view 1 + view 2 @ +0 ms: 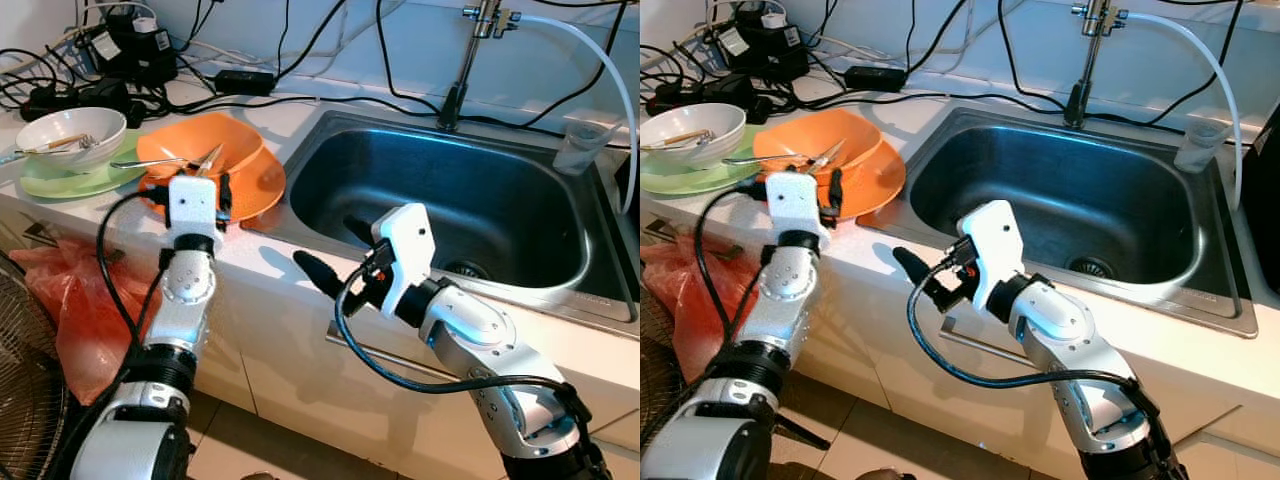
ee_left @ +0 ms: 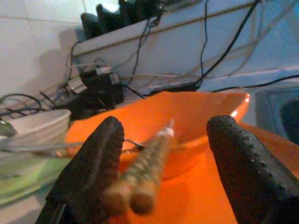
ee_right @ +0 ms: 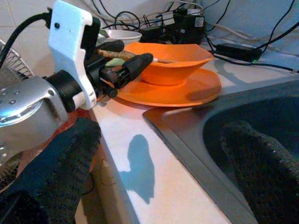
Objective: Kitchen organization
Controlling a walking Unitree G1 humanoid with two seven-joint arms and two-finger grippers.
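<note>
No legible text, brand, number or sign found in any view. The black power adapters (image 1: 130, 40) at the upper left of the frame appear to carry pale labels, but these are too small and blurred to read.

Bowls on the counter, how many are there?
2. The orange bowl sits on an orange plate beside the sink, with the left hand at the plate's near edge. The white bowl sits on a green plate, further left.
</note>
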